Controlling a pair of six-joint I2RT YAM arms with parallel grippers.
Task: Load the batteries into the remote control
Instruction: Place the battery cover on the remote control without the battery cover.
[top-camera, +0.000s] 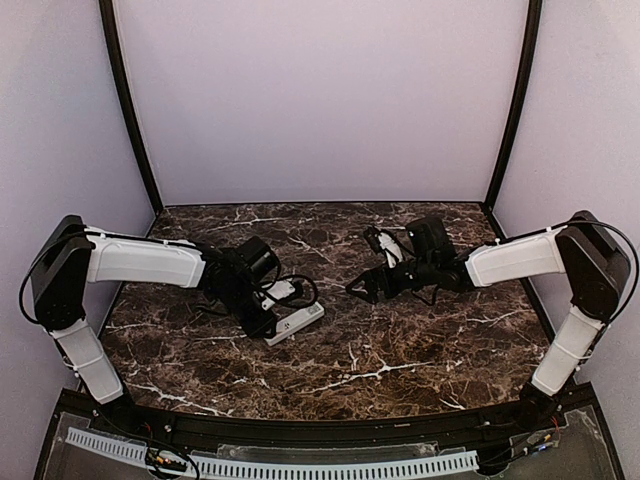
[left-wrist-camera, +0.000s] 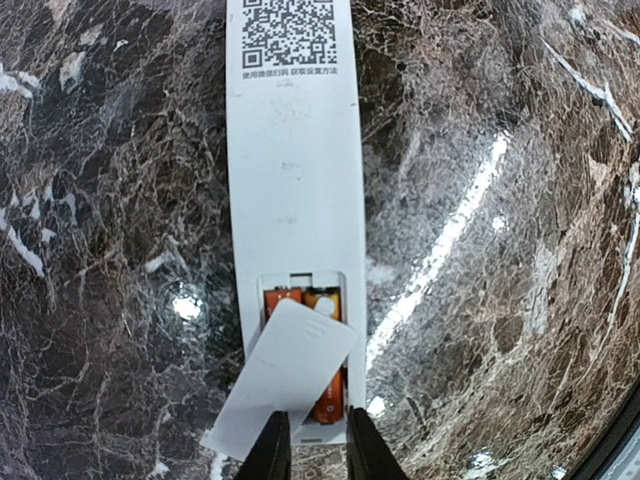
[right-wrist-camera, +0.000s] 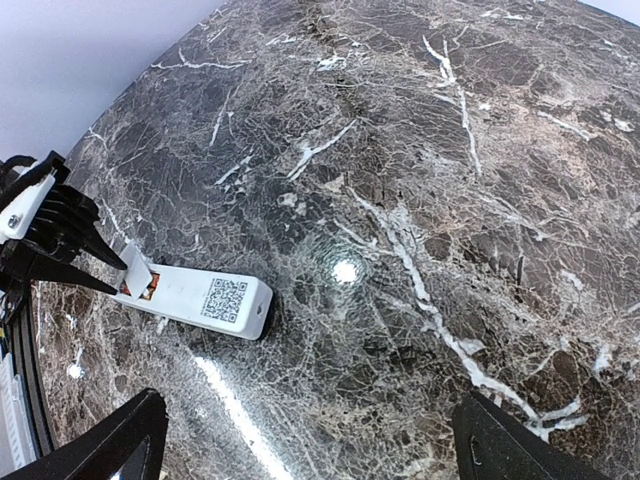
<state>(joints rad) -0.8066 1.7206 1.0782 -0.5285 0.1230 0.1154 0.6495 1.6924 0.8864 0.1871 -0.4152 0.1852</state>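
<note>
Nearest you on the marble table (top-camera: 400, 370), your left gripper (left-wrist-camera: 318, 432) pinched on the tilted white battery cover (left-wrist-camera: 285, 375), two batteries (left-wrist-camera: 322, 300) seated in the remote control (left-wrist-camera: 295, 180), farther off your right gripper (top-camera: 362, 287) spread wide.

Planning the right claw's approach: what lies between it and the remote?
Nothing. In the right wrist view, only bare marble table separates the open right claw from the remote. The top view agrees.
</note>
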